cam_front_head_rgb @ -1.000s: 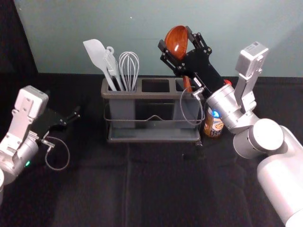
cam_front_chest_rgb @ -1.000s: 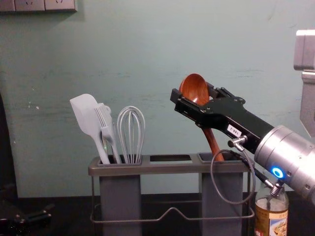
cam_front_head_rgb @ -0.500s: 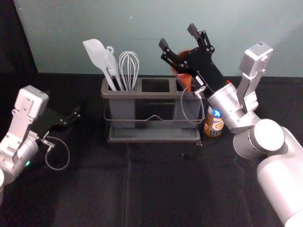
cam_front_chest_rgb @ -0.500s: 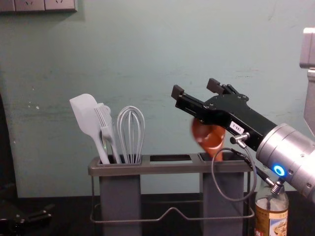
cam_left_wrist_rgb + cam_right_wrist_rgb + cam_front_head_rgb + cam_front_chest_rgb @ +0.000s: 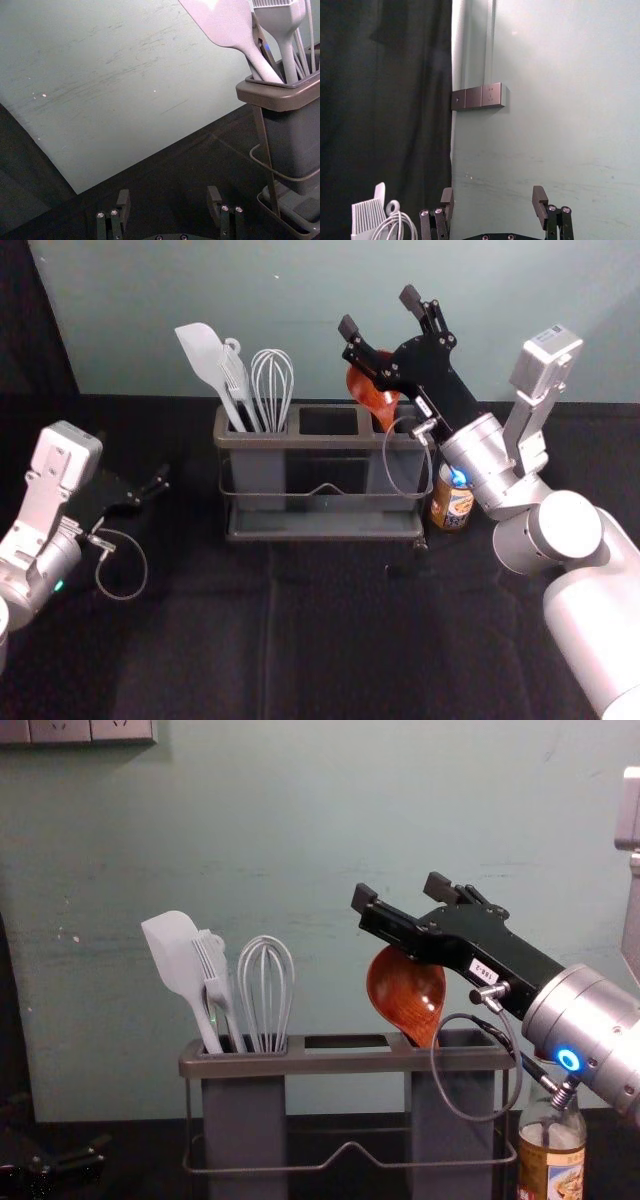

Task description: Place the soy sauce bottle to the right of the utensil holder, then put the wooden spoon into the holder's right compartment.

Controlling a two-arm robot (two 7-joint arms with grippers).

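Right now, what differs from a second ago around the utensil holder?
The right tool opened, letting go of the wooden spoon, which dropped lower into the right compartment and leans left. The utensil holder, soy sauce bottle and left tool stayed put.

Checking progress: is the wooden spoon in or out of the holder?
In: the wooden spoon leans in the right compartment, handle down, bowl up.
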